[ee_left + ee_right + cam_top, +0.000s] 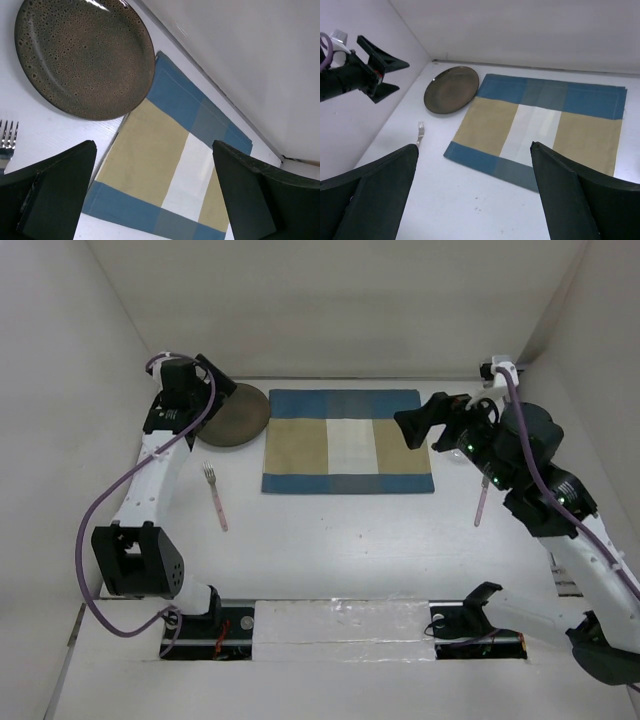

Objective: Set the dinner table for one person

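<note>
The round dark-brown speckled ceramic plate (232,416) lies at the far left of the large matte white dinner table (340,540), just beneath the left gripper (216,380), whose fingers (55,195) are spread wide with nothing between them; the left arm is judged much the nearer of the two. The plate's right rim is met by the left edge of the blue-and-beige checked cloth placemat (347,440); whether the two touch or slightly overlap cannot be told; the coming move is judged to be a short carry rightward onto the mat's middle. The right gripper (420,420) is held above the mat's right edge, likewise wide and empty. A silver fork with a pink handle (215,497) lies on the near side of the plate, its long axis running near to far, tines toward the far wall; a thin pink-handled utensil (481,505) lies right of the mat, its head hidden by the right arm. The tabletop is flat and smooth, so the low plate rim may be hard to get under; room on the left and far sides is limited by the white walls (60,360).
</note>
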{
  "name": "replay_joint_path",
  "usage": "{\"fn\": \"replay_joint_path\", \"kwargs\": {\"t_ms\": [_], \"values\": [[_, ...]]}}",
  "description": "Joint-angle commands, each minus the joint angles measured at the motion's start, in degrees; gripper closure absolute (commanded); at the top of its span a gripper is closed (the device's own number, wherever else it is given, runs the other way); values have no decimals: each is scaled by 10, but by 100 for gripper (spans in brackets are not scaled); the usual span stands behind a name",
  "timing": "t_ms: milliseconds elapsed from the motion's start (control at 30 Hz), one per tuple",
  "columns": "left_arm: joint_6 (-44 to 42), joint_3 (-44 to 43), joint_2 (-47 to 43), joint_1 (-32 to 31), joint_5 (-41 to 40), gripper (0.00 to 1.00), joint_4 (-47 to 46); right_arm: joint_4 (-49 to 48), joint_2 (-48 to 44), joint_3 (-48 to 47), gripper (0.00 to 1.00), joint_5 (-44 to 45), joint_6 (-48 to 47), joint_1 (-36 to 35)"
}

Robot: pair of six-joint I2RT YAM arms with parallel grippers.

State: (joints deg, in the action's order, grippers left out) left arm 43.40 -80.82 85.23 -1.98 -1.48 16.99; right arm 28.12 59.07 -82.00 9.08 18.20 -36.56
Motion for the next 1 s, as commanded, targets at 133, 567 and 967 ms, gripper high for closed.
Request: {"fn": "replay_joint_path", "kwargs": {"t_ms": [133, 567, 967], "values": [[-16, 42, -40, -8, -12, 0, 5, 57, -27, 6, 0, 18, 2, -2], [32, 82, 42, 88, 51, 0, -49, 44, -44, 49, 0, -23, -4, 3], [-37, -97, 244, 168, 121, 0, -31, 34, -66, 91, 0, -52, 2, -2]]}}
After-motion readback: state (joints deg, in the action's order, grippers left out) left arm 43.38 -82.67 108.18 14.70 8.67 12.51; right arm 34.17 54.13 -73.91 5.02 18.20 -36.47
